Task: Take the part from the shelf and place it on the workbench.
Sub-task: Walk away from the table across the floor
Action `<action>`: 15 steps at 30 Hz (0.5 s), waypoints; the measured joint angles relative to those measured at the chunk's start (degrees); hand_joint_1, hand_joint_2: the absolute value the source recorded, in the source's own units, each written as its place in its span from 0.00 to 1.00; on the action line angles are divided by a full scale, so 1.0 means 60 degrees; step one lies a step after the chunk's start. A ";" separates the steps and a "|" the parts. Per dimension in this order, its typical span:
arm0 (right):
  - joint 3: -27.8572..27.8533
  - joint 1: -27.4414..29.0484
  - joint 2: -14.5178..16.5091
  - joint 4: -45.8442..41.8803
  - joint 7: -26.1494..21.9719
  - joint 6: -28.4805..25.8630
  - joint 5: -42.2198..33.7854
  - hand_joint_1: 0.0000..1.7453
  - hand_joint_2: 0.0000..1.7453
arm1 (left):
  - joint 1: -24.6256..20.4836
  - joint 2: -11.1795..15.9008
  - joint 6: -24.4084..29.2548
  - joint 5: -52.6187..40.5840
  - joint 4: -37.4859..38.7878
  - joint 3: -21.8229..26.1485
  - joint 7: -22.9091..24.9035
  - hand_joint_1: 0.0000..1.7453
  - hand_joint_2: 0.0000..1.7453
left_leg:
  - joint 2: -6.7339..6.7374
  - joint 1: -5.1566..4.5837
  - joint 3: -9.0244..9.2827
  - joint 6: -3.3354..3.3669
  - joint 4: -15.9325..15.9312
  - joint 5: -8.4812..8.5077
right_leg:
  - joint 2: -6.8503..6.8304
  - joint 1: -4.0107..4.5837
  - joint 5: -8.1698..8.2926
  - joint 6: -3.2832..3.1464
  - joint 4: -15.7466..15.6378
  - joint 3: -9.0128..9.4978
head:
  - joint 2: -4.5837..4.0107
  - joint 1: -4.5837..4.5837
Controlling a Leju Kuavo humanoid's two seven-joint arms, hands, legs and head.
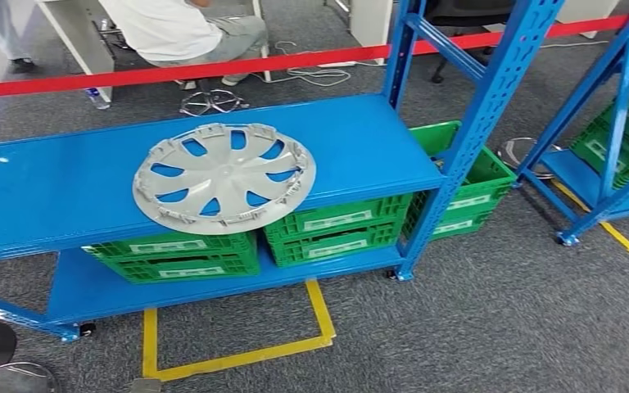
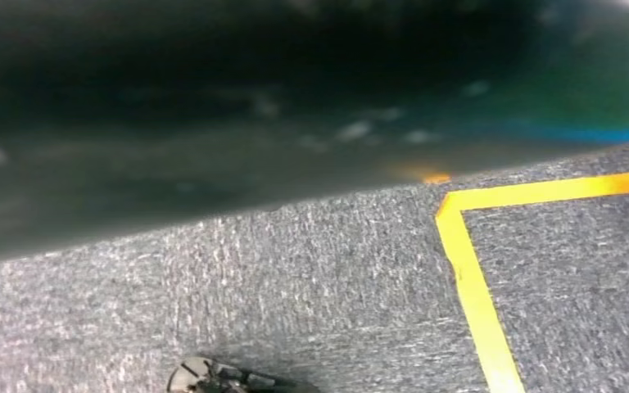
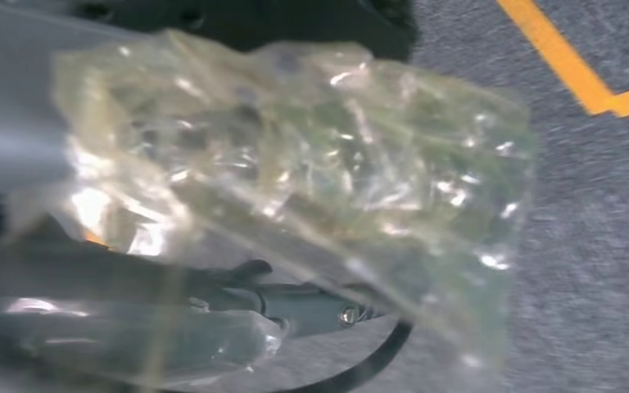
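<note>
Right hand [image 3: 237, 213], seen from its wrist and wrapped in crinkled clear plastic, hangs over the grey carpet [image 3: 590, 246], and whether its fingers are apart or curled I cannot tell. The part, a grey plastic wheel cover [image 1: 224, 178], lies flat on the blue shelf [image 1: 41, 184], its near edge at the shelf's front lip, above green crates [image 1: 332, 227]. It looks light, stiff, rather brittle at the rim clips and slick; taking it by the rim or through a spoke opening seems safest.
</note>
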 joint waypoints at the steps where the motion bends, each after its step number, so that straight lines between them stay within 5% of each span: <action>1: 0.0000 -0.0002 -0.0002 0.0002 -0.0017 0.0004 -0.0005 0.00 0.00 | 0.0000 0.0008 0.0000 -0.0005 0.0000 0.0005 -0.0003 0.00 0.00 | -0.0099 0.0003 -0.0049 -0.0052 0.0032 -0.0003 | 0.0085 0.0007 -0.0073 -0.0067 -0.0065 0.0055 | 0.0001 0.0004; 3: -0.0002 -0.0015 -0.0007 0.0000 -0.0048 0.0004 -0.0022 0.00 0.00 | 0.0038 0.0019 0.0002 -0.0022 0.0000 0.0011 -0.0005 0.00 0.00 | -0.0192 0.0023 -0.0109 -0.0121 0.0054 0.0000 | -0.0085 0.0018 -0.0075 -0.0235 -0.0096 0.0103 | 0.0001 -0.0007; 5: -0.0004 -0.0034 -0.0015 -0.0004 -0.0072 0.0003 -0.0038 0.00 0.00 | 0.0057 0.0026 0.0007 -0.0046 0.0000 0.0017 -0.0005 0.00 0.00 | 0.0219 0.0004 -0.0261 -0.0195 0.0378 -0.0195 | -0.0292 0.0015 -0.0080 -0.0366 -0.0124 0.0157 | 0.0000 -0.0067; 7: -0.0003 -0.0021 -0.0023 -0.0005 -0.0081 0.0008 -0.0044 0.00 0.00 | 0.0013 0.0022 0.0011 -0.0071 0.0000 0.0019 -0.0005 0.00 0.00 | 0.0769 -0.0010 -0.0781 -0.0263 0.1422 -0.0705 | -0.0561 0.0038 -0.0121 -0.0470 -0.0145 0.0209 | 0.0000 -0.0133; 9: -0.0002 0.0005 -0.0023 -0.0005 -0.0081 0.0015 -0.0044 0.00 0.00 | -0.0014 0.0016 0.0012 -0.0089 0.0000 0.0018 -0.0005 0.00 0.00 | 0.0919 0.0004 -0.1400 -0.0287 0.2575 -0.1104 | -0.0857 0.0079 -0.0181 -0.0528 -0.0147 0.0247 | 0.0000 -0.0141; 10: -0.0002 0.0008 -0.0023 -0.0005 -0.0081 0.0019 -0.0044 0.00 0.00 | -0.0002 0.0014 0.0015 -0.0094 0.0000 0.0018 -0.0005 0.00 0.00 | 0.0935 0.0004 -0.1532 -0.0270 0.2788 -0.1063 | -0.0985 0.0098 -0.0214 -0.0539 -0.0147 0.0276 | 0.0000 -0.0146; 12: -0.0002 0.0001 -0.0023 -0.0005 -0.0084 0.0034 -0.0044 0.00 0.00 | 0.0033 0.0013 0.0025 -0.0097 0.0000 0.0019 -0.0003 0.00 0.00 | 0.1028 -0.0038 -0.1251 -0.0144 0.2137 -0.0465 | -0.1212 0.0146 -0.0296 -0.0536 -0.0154 0.0386 | 0.0000 -0.0148; 15: -0.0002 -0.0002 -0.0015 -0.0001 -0.0094 0.0056 -0.0044 0.00 0.00 | 0.0009 0.0028 0.0043 -0.0101 0.0000 0.0018 -0.0001 0.00 0.00 | 0.1644 -0.0241 -0.0460 0.0205 0.0518 0.0195 | -0.1548 0.0236 -0.0444 -0.0479 -0.0186 0.0515 | 0.0000 -0.0145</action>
